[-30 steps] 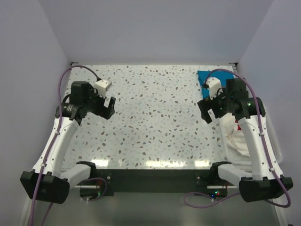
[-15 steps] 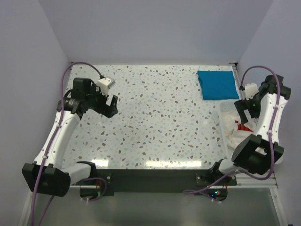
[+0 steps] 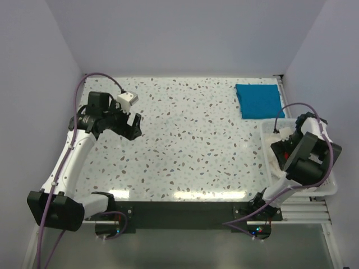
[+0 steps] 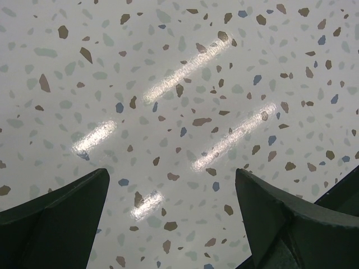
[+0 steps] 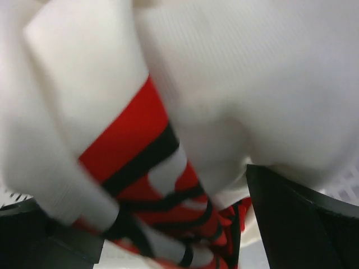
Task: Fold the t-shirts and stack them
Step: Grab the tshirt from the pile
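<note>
The teal-blue t-shirt lies folded flat at the table's far right. The cream-white t-shirt with its red panel lies bunched in the white basket, mostly hidden by my right arm. My right gripper is down in the basket. In the right wrist view its gripper is open, with the crumpled cream and red cloth filling the view and lying between the spread fingers. My left gripper is open and empty above bare table at the left, as its wrist view shows.
The white lattice basket stands at the table's right edge, near the front. The speckled table shows between the two arms. Pale walls close in on the left, back and right.
My right arm has swung from over the table to the right and lowered its gripper into the basket onto the cream shirt. The teal shirt is uncovered. The left arm has barely moved.
</note>
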Action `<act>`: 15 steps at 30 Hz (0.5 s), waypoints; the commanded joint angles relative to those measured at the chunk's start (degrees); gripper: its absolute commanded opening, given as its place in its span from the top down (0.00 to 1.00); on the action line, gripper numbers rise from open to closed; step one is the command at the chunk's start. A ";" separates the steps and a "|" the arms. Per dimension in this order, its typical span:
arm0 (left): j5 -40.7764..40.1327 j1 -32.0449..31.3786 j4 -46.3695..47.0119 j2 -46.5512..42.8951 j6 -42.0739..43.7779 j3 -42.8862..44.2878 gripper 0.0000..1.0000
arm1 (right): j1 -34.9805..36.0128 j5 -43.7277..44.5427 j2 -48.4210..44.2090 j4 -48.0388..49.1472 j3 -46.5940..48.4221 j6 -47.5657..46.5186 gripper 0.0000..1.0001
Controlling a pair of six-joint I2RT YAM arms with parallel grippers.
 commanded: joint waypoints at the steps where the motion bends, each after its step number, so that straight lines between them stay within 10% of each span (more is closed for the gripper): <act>1: 1.46 0.30 -0.07 -0.62 0.70 0.61 0.00 | -0.75 2.72 3.14 5.76 -3.14 -1.06 0.01; 5: 2.07 0.30 0.72 -0.53 0.78 0.61 0.00 | -0.66 2.63 5.35 9.01 -5.08 -0.63 0.06; 12: 2.51 0.30 0.81 0.26 1.14 1.93 0.00 | -2.33 -5.18 -0.34 -5.37 6.13 -0.79 1.00; 15: 3.30 0.30 1.16 0.70 0.70 2.54 0.00 | -2.51 -11.14 -7.03 -14.07 17.18 -1.06 1.00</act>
